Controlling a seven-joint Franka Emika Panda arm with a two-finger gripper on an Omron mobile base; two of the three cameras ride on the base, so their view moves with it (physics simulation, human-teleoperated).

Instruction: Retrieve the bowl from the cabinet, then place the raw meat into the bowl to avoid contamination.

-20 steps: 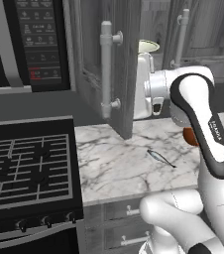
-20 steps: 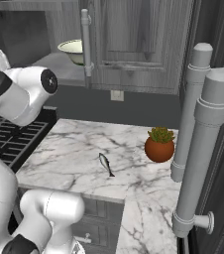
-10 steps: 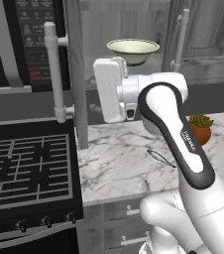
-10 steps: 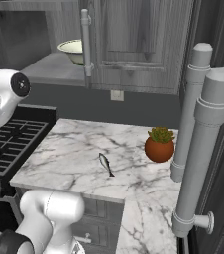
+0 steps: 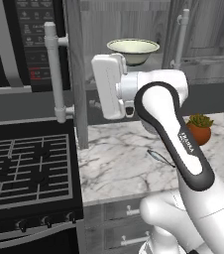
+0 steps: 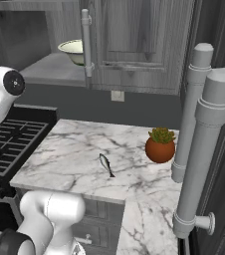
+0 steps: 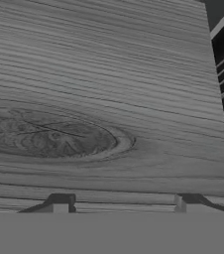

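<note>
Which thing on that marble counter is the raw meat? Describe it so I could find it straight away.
Start at the marble counter beside the black stove. Near the counter's middle, left of the round orange-brown plant pot, lies the raw meat. It is a thin, dark silvery sliver shaped like a tiny fish, flat on the stone and far smaller than the pot.

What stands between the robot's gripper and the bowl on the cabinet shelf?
The open cabinet door is what the gripper faces at close range, with its wood grain right ahead. The bowl sits on the shelf beyond the hand, with nothing around it.
</note>
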